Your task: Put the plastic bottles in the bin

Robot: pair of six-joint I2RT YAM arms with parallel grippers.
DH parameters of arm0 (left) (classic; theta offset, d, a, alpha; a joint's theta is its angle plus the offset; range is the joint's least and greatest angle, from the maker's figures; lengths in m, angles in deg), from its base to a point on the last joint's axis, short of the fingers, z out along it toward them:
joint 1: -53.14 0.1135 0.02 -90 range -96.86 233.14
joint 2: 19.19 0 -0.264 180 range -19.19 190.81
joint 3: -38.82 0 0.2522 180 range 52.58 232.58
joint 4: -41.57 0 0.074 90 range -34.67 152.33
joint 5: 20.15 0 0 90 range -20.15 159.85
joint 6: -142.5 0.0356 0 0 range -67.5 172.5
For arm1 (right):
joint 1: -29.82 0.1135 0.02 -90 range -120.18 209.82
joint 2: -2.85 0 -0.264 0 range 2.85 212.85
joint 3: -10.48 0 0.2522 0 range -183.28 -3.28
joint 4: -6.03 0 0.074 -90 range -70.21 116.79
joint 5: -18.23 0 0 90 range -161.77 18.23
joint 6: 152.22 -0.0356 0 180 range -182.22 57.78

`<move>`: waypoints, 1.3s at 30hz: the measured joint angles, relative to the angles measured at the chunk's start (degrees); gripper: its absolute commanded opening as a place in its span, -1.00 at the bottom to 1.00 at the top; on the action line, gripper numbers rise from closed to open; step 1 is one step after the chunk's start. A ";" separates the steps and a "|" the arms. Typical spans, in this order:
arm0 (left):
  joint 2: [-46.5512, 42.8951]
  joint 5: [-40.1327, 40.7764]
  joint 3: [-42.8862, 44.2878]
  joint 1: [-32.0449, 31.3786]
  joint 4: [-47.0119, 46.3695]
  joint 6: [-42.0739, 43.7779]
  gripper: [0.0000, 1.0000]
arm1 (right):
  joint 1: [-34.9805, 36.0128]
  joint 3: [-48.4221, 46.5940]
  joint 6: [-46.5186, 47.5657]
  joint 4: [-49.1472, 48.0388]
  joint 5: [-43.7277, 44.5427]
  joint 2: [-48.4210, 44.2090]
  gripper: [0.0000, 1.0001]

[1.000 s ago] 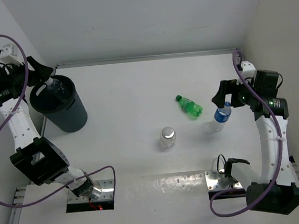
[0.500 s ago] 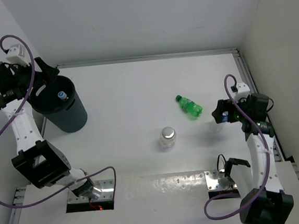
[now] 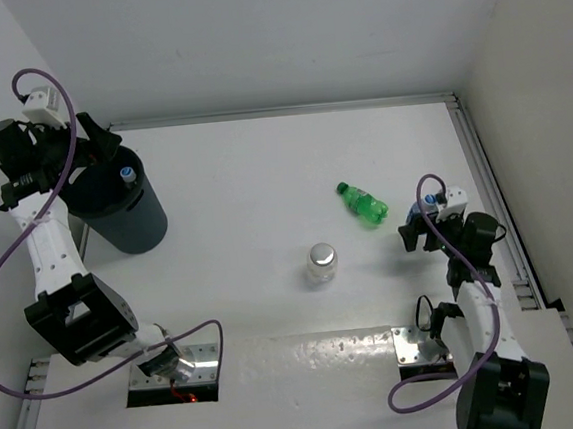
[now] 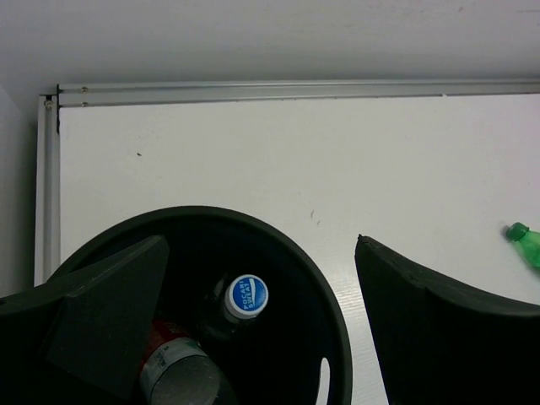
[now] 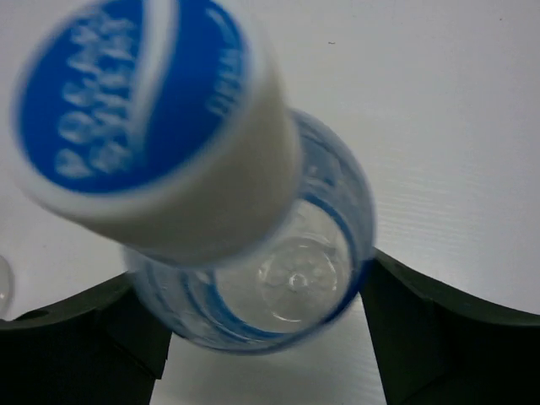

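The bin (image 3: 139, 227) stands at the back left. My left gripper (image 3: 97, 148) hangs open and empty over it, also seen in the left wrist view (image 4: 263, 245). Inside the bin (image 4: 331, 304) lie a blue-capped bottle (image 4: 247, 295), its cap also showing from above (image 3: 127, 174), and a red-label bottle (image 4: 169, 350). My right gripper (image 3: 424, 235) is open, low at the right, with its jaws on either side of an upright blue-label bottle (image 3: 427, 205). That bottle (image 5: 253, 211) fills the right wrist view between the jaws (image 5: 266, 337). A green bottle (image 3: 363, 203) lies on its side mid-table. A plain clear bottle (image 3: 321, 262) stands nearer.
White walls close in the table at the back, left and right. A metal rail (image 3: 278, 112) runs along the back edge and another (image 3: 485, 187) along the right side. Two metal base plates (image 3: 175, 370) (image 3: 418, 343) sit at the near edge.
The left gripper let go of the blue-capped bottle, which now lies in the bin. The right arm came down and its open jaws now straddle the blue-label bottle.
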 measured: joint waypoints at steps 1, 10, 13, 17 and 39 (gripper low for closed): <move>-0.02 -0.07 0.00 0.00 0.00 0.11 0.98 | 0.00 0.96 -0.33 -2.01 -0.07 0.44 0.47; -2.12 -12.59 -0.09 -0.83 0.00 3.50 0.81 | 0.04 -1.79 -3.63 -5.60 -3.74 1.53 -0.59; -2.45 -20.57 1.29 -5.25 0.13 3.85 0.69 | 1.16 -11.34 -4.96 -0.20 -9.31 1.86 -0.69; -5.11 -25.49 2.10 -20.41 -0.02 5.35 0.63 | 10.21 -27.85 -5.11 7.17 -16.61 4.87 -0.84; -0.37 -19.91 7.13 -64.65 -1.38 3.96 0.41 | 48.13 -51.23 1.44 30.16 -14.64 20.96 -1.00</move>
